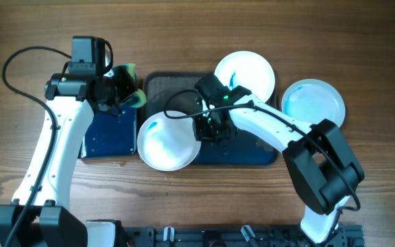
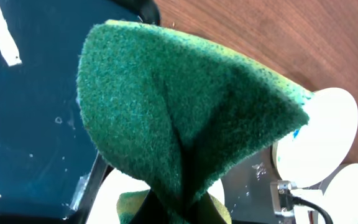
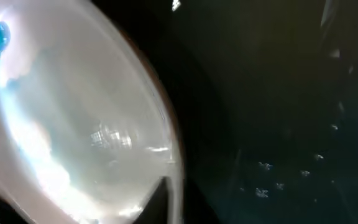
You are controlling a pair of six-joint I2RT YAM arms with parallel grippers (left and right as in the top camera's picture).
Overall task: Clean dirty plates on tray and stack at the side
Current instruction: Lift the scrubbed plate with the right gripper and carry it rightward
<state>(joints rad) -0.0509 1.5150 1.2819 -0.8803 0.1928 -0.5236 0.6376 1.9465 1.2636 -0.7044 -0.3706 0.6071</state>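
My right gripper (image 1: 201, 129) is shut on the right rim of a white plate (image 1: 164, 140) with a pale blue film, held over the left end of the dark tray (image 1: 252, 152). In the right wrist view the jaws (image 3: 176, 200) pinch that plate's rim (image 3: 73, 124). A second blue-streaked plate (image 1: 247, 72) rests on the tray's back edge. A third plate (image 1: 314, 103) lies on the table to the right. My left gripper (image 1: 129, 92) is shut on a folded green sponge (image 2: 185, 106), above the gap between tub and tray.
A blue-bottomed rectangular tub (image 1: 108, 134) with wet streaks sits left of the tray and also shows in the left wrist view (image 2: 23, 124). The right arm stretches across the tray. Bare wooden table (image 1: 362, 41) lies all round.
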